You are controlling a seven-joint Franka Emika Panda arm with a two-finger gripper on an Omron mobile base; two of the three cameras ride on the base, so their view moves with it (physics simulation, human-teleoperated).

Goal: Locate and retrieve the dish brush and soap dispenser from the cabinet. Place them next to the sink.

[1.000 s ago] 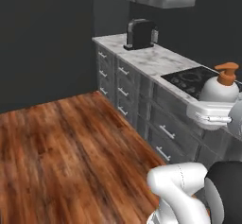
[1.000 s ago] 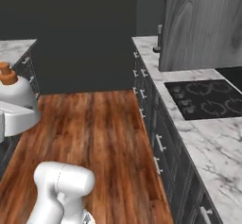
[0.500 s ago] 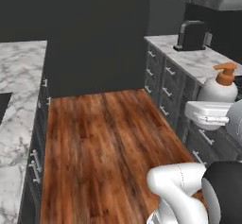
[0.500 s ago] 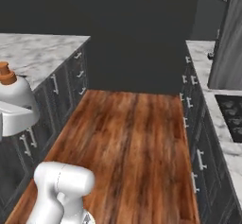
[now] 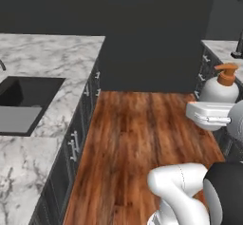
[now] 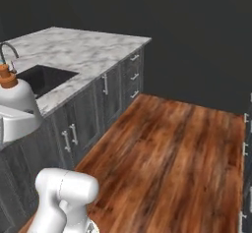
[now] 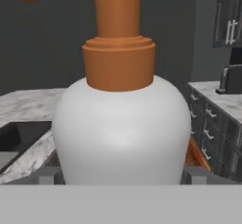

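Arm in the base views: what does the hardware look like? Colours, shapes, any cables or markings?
Glossy white rounded arm links with a dark, near-black joint section at lower right of the left base view. The hand is a white blocky housing with a thin grey seam. In the right base view the arm shows as a smooth white elbow. No cables or markings visible.

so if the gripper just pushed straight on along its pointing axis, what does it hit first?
Nothing before its own load: the gripper is shut on the soap dispenser, which fills the line ahead. Beyond the bottle, probably the marble counter by the sink; depth is unclear.
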